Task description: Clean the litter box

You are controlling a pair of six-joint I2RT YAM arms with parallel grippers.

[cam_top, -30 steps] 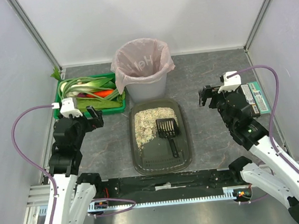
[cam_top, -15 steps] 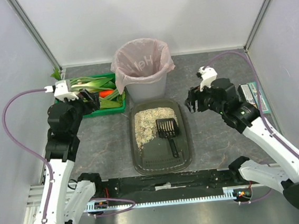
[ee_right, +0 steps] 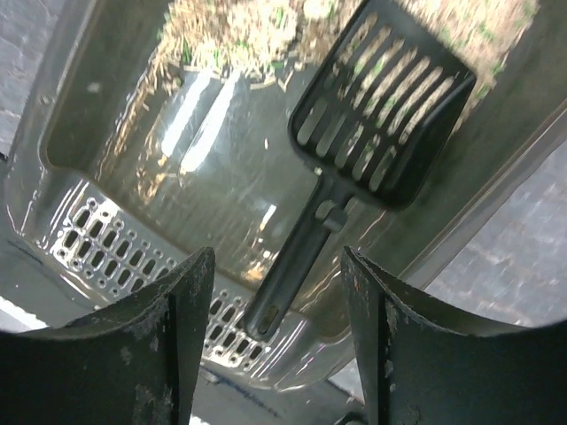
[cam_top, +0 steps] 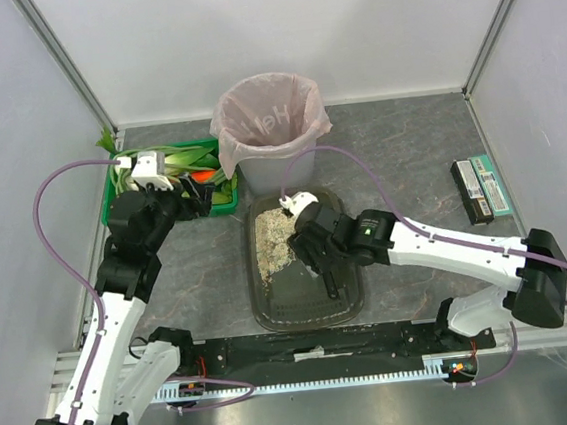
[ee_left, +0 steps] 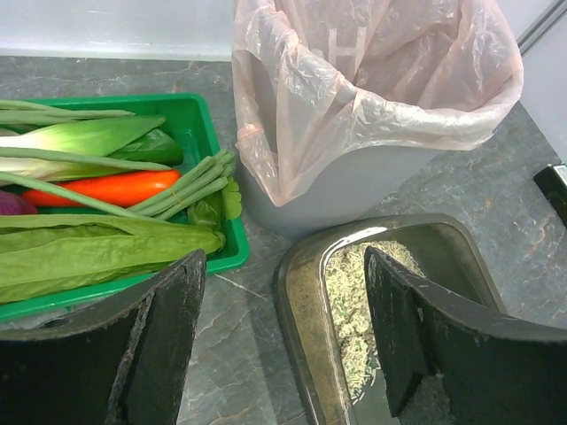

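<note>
Litter box [cam_top: 294, 300]: scoop [ee_right: 332, 208] lies inside, handle toward its near end. Right hand [ee_right: 276, 257] open above the handle, likely lining up a grab. Left hand [ee_left: 283, 266] open, empty, off its far-left corner.

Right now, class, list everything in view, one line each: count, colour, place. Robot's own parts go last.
litter box: one, dark olive-grey, table centre
litter: one patch, beige, litter box's far half
scoop: one, black, in the litter box
bin: one, grey, behind the litter box
bag: one, pink, lining the bin
crate: one, green, far left
vegetables: several, mostly green, one orange, in the crate
flat packs: seemingly two, dark and greenish, far right
table: one, mottled grey, under everything
left arm: one, white and black, near left
right arm: one, white and black, near right
left pincer: one, black, open, beside the crate
right pincer: one, black, open, above the scoop's handle
</note>
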